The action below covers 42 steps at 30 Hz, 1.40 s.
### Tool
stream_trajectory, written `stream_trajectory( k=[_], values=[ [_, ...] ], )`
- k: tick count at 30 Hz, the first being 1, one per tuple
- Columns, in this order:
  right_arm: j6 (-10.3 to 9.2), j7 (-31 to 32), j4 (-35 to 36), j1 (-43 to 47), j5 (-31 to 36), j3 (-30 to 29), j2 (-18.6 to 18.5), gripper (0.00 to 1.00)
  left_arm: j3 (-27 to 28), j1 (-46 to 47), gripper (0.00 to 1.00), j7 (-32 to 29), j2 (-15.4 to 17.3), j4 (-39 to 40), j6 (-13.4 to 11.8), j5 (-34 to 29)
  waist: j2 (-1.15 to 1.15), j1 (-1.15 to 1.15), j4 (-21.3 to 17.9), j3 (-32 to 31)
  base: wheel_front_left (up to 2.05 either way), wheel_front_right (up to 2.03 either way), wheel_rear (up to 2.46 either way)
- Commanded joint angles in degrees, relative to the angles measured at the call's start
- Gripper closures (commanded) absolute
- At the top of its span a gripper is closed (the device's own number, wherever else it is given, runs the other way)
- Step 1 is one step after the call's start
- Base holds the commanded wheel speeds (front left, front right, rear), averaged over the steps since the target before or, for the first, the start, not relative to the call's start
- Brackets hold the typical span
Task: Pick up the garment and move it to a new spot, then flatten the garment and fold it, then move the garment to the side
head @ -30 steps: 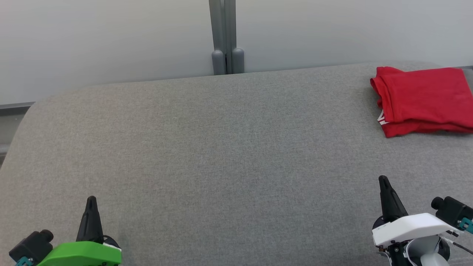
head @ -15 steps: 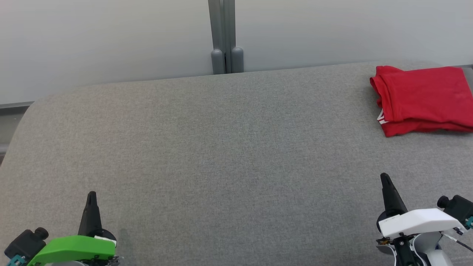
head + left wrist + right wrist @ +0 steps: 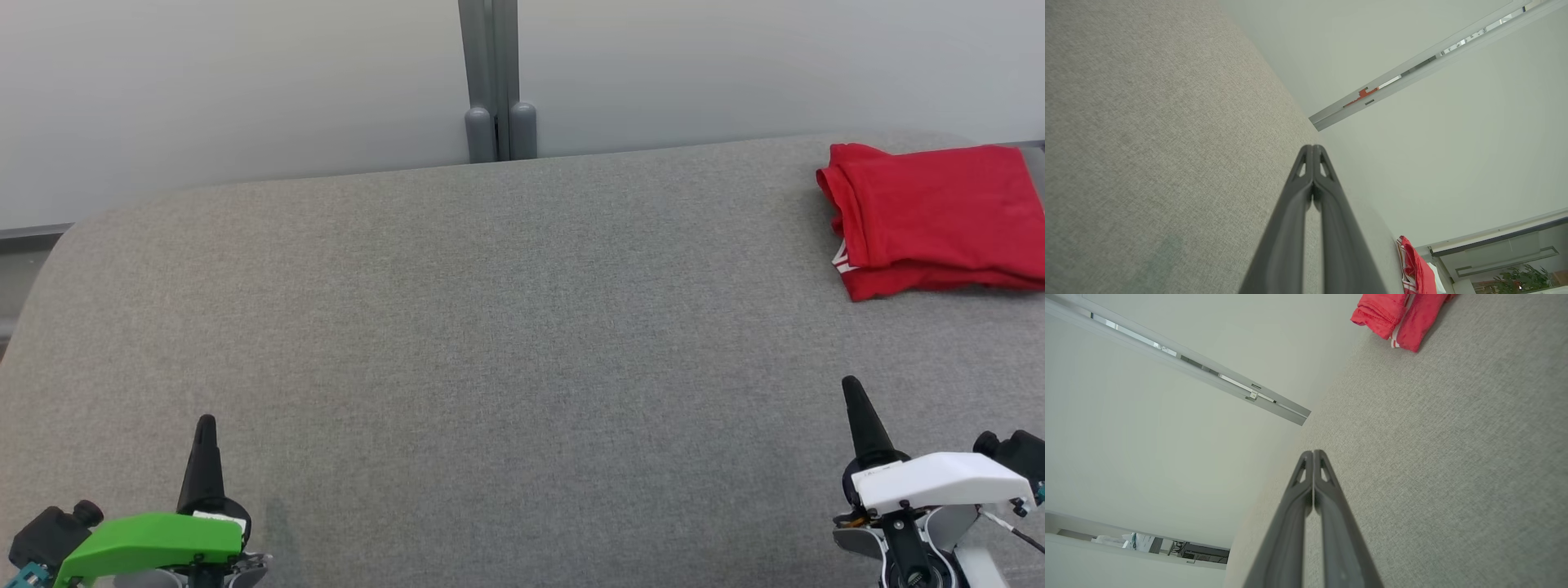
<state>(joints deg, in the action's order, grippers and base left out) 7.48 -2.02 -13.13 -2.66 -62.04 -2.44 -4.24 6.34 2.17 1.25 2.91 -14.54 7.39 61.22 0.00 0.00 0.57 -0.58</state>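
The garment (image 3: pixel 935 216) is a red piece of clothing, folded into a neat rectangle, lying at the far right of the grey fabric surface (image 3: pixel 490 327). Its edge shows in the left wrist view (image 3: pixel 1414 269) and its folded end in the right wrist view (image 3: pixel 1400 314). My left gripper (image 3: pixel 205 425) sits at the lower left, shut and holding nothing, fingers pressed together (image 3: pixel 1312 149). At the lower right my right gripper (image 3: pixel 851 385) is also shut and empty (image 3: pixel 1312 453), well short of the garment.
A pale wall (image 3: pixel 245 82) runs along the far edge of the surface, with a grey post (image 3: pixel 498 82) rising at its middle. The surface's left end curves down toward a grey ledge (image 3: pixel 24 245).
Both grippers have shifted slightly up in the head view. The garment has not moved.
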Motion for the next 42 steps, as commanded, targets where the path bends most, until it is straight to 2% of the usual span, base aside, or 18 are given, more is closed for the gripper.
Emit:
stream_trajectory(
  k=[1, 42],
  values=[
    [0.04, 0.5, 0.3, -1.3, -1.7, -0.3, 0.0, 1.00, 0.2, 1.7, 1.00, -0.3, 0.2, 0.7, 0.1, 1.9, 0.00, 0.00, 0.0, 0.0, 0.00, 0.00, 0.00],
    [0.03, 6.2, -0.6, -3.1, -22.8, -2.9, 0.8, 1.00, 0.3, 3.7, 1.00, -5.9, 0.1, 0.6, 0.1, 23.2, 0.00, 0.00, -0.4, 0.5, 0.00, 0.00, 0.00]
  ],
)
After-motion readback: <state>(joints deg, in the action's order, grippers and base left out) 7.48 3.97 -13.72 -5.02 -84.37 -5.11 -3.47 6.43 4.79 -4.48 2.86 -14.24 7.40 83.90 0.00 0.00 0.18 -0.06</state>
